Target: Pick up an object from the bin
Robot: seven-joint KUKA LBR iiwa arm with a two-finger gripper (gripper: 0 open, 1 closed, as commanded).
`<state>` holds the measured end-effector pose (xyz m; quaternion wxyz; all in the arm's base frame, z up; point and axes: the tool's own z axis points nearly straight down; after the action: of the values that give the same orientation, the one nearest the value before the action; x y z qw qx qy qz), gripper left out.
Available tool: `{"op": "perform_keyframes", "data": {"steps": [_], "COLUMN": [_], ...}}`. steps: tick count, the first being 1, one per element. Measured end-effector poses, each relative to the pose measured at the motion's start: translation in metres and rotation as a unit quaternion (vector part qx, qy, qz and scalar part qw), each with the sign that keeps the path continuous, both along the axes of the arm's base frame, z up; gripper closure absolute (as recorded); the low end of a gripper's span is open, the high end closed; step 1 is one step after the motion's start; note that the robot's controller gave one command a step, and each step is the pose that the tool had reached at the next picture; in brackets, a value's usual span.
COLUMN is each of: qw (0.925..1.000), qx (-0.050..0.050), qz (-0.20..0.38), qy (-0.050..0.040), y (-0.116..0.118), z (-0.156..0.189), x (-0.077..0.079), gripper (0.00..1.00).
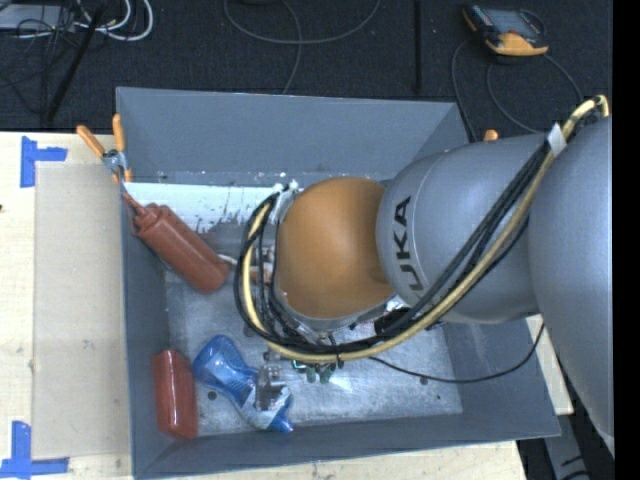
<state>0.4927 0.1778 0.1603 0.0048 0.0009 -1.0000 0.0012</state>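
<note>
Blue plastic piece (222,365) lies on the scuffed grey bin (300,133) floor near its front wall. The tool (269,390) is at its right end, open or closed unclear. Dark cabled floor (340,38) lies beyond.

Grey metal bin (300,138), floor scuffed w/ white marks. Lying on the floor: long red-brown bottle-like thing (180,246), diag. in upper-left corner, top end up against left wall; red cylinder (174,393) lengthwise along left wall, lower-left; blue crumpled plastic thing (228,371) just right of it, nr front wall.
</note>
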Motion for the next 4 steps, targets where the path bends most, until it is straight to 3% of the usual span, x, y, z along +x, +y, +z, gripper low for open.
{"op": "perform_keyframes", "data": {"steps": [1, 2, 3, 4], "qw": [1.0, 0.9998, 0.9999, 0.9999], "qx": [0.001, 0.004, 0.003, 0.003], "qz": [-0.002, -0.017, -0.003, -0.003], "qy": [-0.0034, -0.0078, -0.0096, -0.0095], "y": [0.0, -0.021, -0.004, -0.004], "z": [0.003, -0.038, -0.086, -0.086], "x": [0.002, 0.018, 0.043, 0.043], "gripper": [0.0, 0.0, 1.0, 1.0]}}
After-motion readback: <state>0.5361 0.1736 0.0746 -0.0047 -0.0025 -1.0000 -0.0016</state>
